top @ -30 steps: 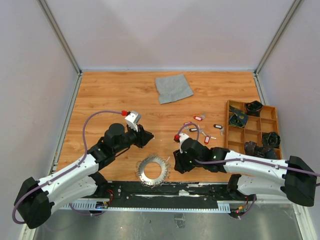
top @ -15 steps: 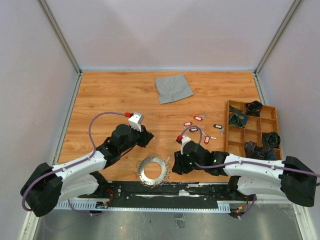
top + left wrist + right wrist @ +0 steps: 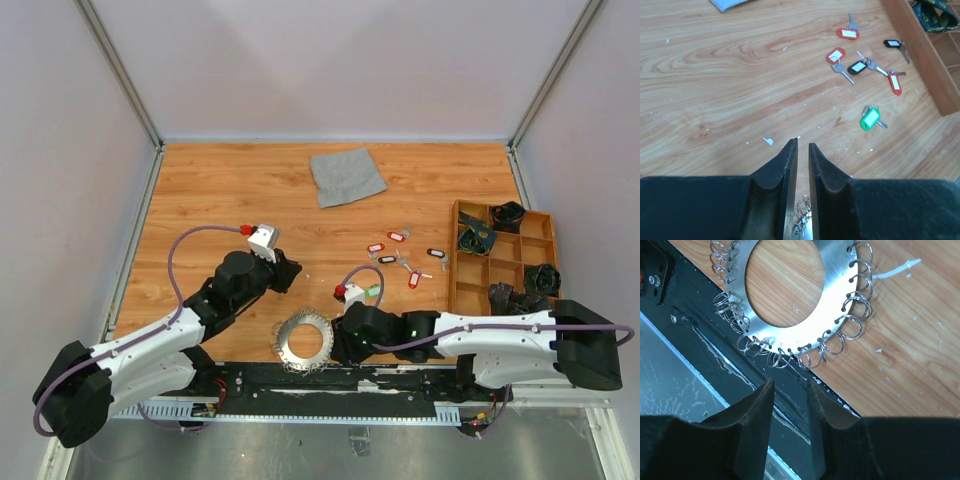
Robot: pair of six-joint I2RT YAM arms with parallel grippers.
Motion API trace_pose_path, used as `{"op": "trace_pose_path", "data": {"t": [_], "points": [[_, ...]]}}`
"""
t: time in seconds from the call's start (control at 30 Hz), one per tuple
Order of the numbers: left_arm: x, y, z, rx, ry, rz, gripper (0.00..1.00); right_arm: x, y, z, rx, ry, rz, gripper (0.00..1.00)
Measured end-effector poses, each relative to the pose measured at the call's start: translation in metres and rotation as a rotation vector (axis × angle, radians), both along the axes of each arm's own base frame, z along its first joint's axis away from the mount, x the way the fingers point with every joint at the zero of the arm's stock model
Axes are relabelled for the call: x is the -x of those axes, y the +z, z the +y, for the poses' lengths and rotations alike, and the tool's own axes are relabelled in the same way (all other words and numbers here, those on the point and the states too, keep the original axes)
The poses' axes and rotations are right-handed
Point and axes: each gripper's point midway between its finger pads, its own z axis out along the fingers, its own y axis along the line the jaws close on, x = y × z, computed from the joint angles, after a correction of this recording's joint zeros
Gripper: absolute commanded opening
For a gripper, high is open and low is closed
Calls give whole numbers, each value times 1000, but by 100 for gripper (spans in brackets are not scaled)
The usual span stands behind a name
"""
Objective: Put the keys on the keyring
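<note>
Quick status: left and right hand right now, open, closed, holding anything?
Left hand: open only a slit, empty.
Right hand: open, empty, at the edge of the keyring.

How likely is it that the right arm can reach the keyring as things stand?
Probably yes: the right gripper hangs off the rim of the keyring, jaws slightly apart, nothing in the way.

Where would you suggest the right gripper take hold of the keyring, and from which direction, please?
Probably the flat band of the keyring, from straight above: it lies flat on the table, so one finger of the right gripper can drop into the wide central hole and the other outside the rim. Wire loops crowd that rim.
</note>
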Motion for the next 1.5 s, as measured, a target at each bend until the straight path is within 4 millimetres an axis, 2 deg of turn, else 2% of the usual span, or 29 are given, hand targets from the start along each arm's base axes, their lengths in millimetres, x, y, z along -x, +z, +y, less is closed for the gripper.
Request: {"op": "trace_pose_path", "data": {"t": [0.13,0.33,0.53,0.77,1.2,1.5], "points": [[3,12,6,12,10,-25,20,7,-2,0,6,-63,17,29],[11,21,14,16,16,-40,20,26,-24,2,69,-99,75,27],[15,26,18,20,15,-48,21,32,-32,16,42,-128,123,27],[18,24,19,16,11,-42,21,33,-33,29,2,-155,150,26],[19,17,20,4,6,-32,21,32,-35,34,-32,-225,209,21],[19,13,20,-11,3,-29,21,14,-39,29,-37,-294,213,14]]}}
